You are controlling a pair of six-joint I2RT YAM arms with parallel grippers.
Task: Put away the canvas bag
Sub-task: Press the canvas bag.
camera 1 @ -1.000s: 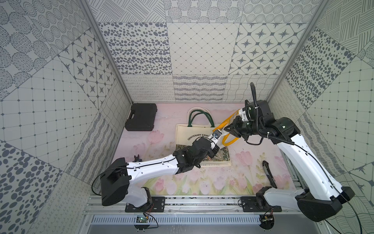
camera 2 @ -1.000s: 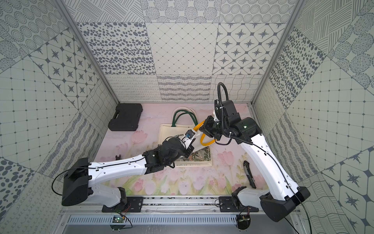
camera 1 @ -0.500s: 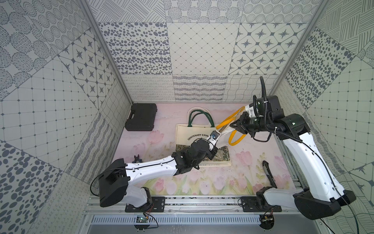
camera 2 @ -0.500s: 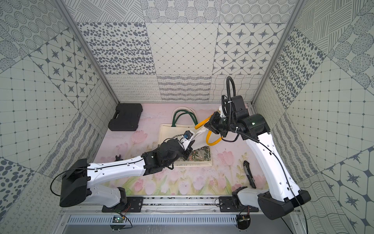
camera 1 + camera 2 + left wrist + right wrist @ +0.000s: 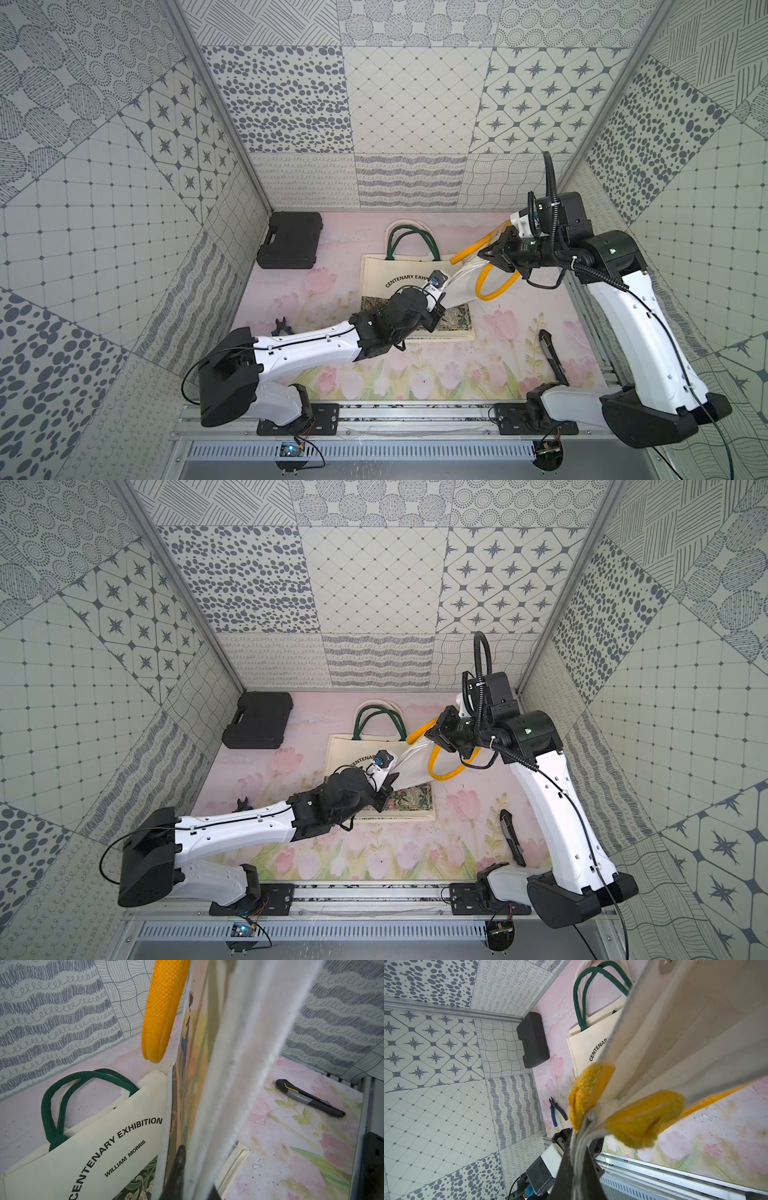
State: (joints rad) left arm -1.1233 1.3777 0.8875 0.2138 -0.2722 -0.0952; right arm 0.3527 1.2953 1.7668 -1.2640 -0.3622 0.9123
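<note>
Overhead, left gripper [image 5: 440, 301] and right gripper [image 5: 482, 254] are clamping the canvas bag [image 5: 463, 280]; its painted face [image 5: 195, 1059] is showing in left wrist view only.

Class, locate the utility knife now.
In both top views, the utility knife lies on the floral mat, robot's right side, just ahead of the right arm's base.

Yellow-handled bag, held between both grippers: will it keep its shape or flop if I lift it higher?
Probably floppy: the yellow-handled bag creases into folds between the right gripper and left gripper, and its handles droop. Likely light, since two shut pinches carry it. Its lower edge may drag over the green-handled bag below.
</note>
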